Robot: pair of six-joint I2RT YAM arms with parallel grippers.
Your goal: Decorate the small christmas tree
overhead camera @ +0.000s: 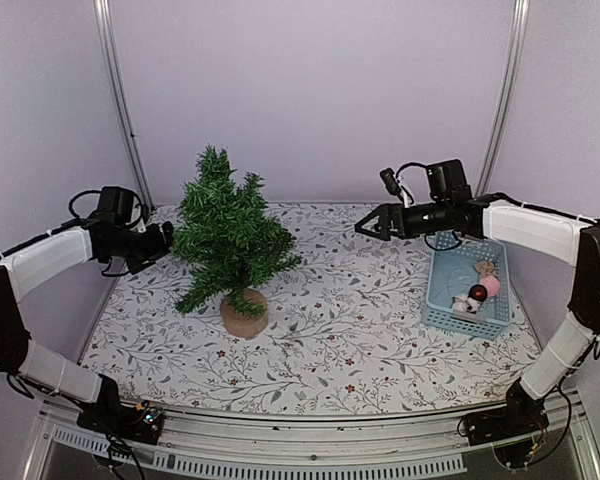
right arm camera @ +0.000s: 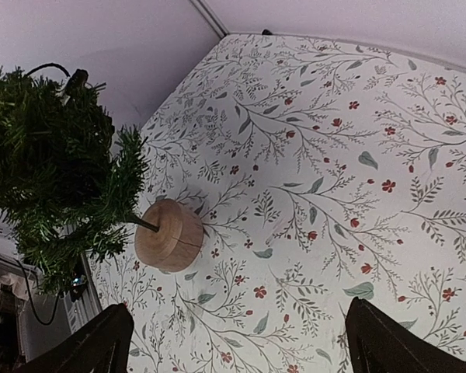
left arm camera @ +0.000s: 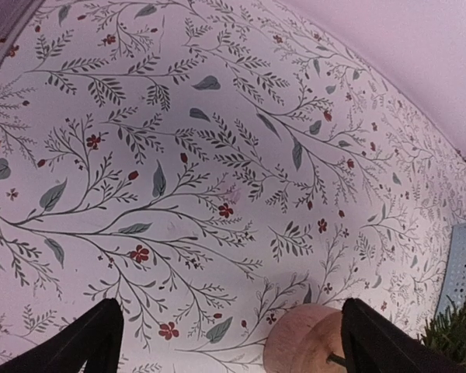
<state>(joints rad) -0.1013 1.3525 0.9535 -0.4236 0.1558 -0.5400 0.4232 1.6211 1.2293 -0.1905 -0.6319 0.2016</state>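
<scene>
The small christmas tree stands upright on its round wooden base at the table's left middle, with no ornaments showing on it. It shows in the right wrist view with its base, and the base also shows in the left wrist view. My left gripper is open and empty, held just left of the tree. My right gripper is open and empty, raised over the table right of the tree, left of the basket.
A light blue basket at the right holds several ornaments, among them a dark red ball and a pink one. Its corner shows in the left wrist view. The floral tablecloth covers the table.
</scene>
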